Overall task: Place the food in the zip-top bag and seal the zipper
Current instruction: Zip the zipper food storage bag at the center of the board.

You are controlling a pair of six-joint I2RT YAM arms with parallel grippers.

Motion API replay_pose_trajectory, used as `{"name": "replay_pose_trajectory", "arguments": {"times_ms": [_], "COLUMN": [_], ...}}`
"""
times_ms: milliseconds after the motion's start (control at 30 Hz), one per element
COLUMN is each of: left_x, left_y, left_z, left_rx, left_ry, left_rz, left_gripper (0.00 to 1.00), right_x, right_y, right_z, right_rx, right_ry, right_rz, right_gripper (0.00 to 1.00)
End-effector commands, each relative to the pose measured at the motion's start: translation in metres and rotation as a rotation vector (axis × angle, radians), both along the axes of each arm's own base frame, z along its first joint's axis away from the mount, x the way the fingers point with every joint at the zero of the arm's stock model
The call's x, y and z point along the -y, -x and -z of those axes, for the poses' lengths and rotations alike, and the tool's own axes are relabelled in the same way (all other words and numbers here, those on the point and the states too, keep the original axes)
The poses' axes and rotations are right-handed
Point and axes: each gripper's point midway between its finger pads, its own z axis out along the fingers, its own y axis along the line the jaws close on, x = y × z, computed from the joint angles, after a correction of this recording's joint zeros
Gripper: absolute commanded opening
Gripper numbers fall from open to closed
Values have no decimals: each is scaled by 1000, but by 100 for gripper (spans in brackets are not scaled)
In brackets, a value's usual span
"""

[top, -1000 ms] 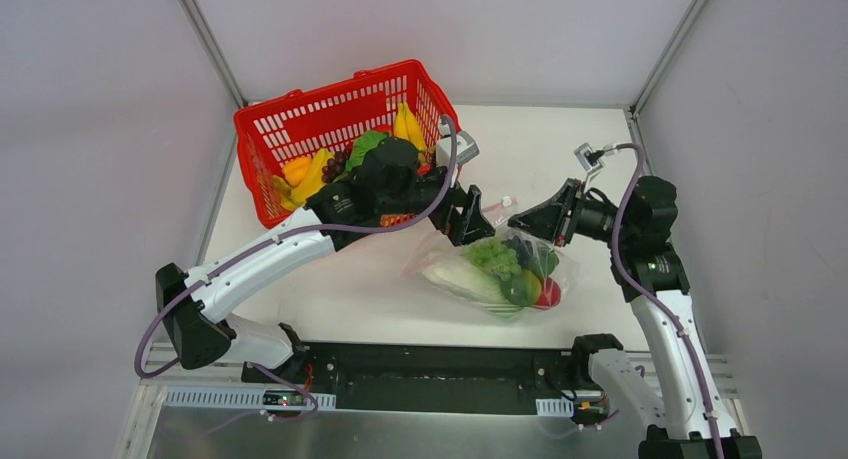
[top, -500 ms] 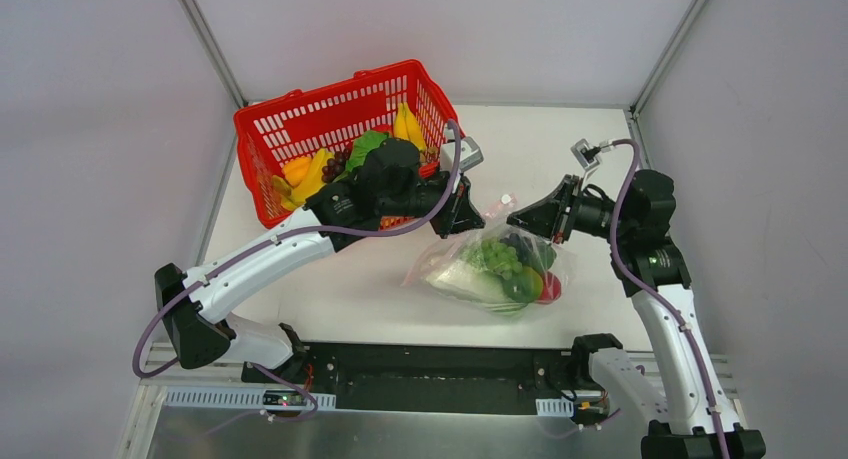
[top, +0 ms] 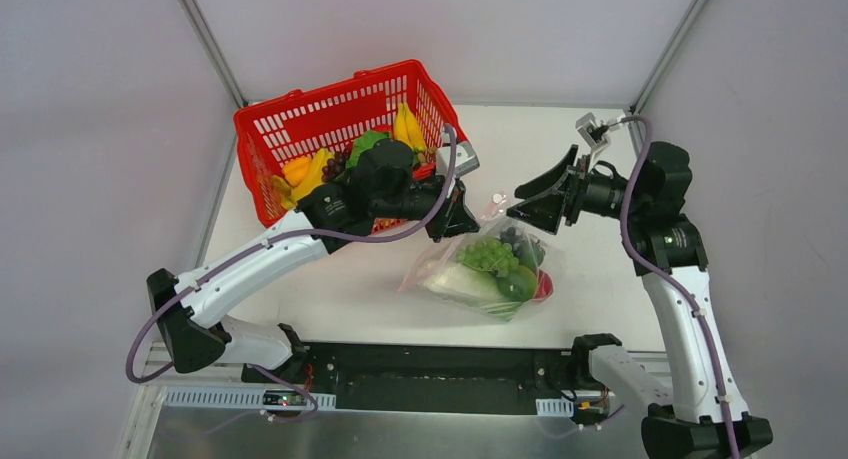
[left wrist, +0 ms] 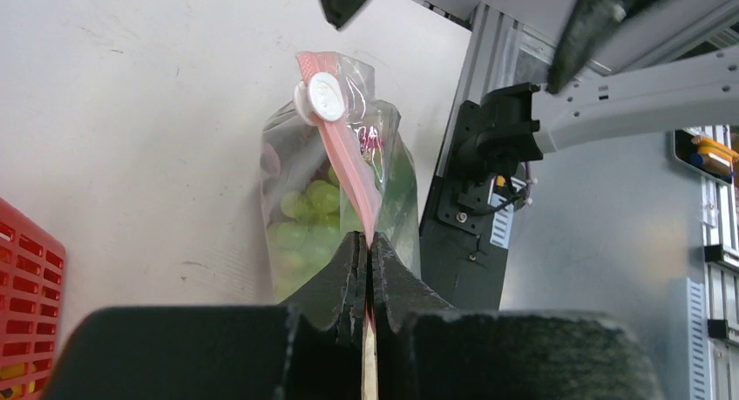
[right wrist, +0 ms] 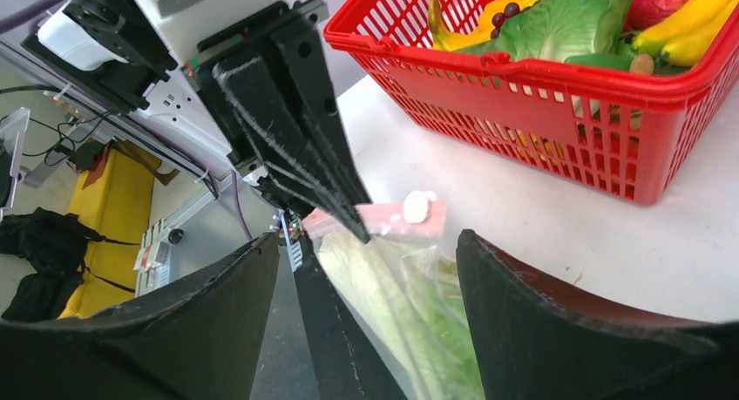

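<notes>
Firmly, the outstretched left claw point(left wrist: 367, 240) clamps the zipper point(left wrist: 348, 167); the right claw point(right wrist: 368, 243) gapes nearby.

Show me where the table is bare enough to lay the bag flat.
Bare table between the red basket and the right arm; another patch by the front edge, left of the zip-top bag. Crowded where left gripper and right gripper meet at its mouth.

The white table point(top: 545, 144) carries the red basket point(top: 300, 119) and the zip-top bag point(top: 462, 276).
</notes>
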Motion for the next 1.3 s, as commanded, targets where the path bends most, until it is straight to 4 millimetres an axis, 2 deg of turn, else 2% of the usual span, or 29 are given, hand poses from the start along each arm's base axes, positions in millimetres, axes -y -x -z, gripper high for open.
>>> {"name": "replay_pose_trajectory", "arguments": {"times_ms": [0,200,267,400,533,633,800,867,1067,1200,1267], "left_x": [-9,-4,-3,-3,-1,2,3,3,-2,-9,-11], "left_y": [24,28,30,31,31,31,29,28,24,16,10], "left_z": [-52,-53,-55,-54,-52,-51,-48,-46,-43,-41,-42], "left_rx": [124,128,129,134,134,126,127,129,142,151,136], "left_ry": [98,106,110,98,95,88,71,65,43,29,37], "left_rz": [106,153,170,182,194,207,210,204,172,107,58], "left_gripper": [0,0,0,0,0,0,0,0,0,0,42], "right_x": [-1,-2,-5,-10,-13,-18,-25,-26,-26,-24,-23], "right_y": [2,5,3,7,4,3,8,8,6,7,6], "right_z": [-1,21,22,19,22,21,19,20,25,22,21], "right_rx": [69,154,148,103,97,74,67,64,63,94,109], "right_ry": [58,106,78,-5,-1,-24,-36,-31,-14,3,17], "right_rz": [-101,-227,-264,-369,-366,-381,-415,-411,-380,-343,-307], "right_gripper": [77,76,74,62,54,42,37,33,2,0,0]}}
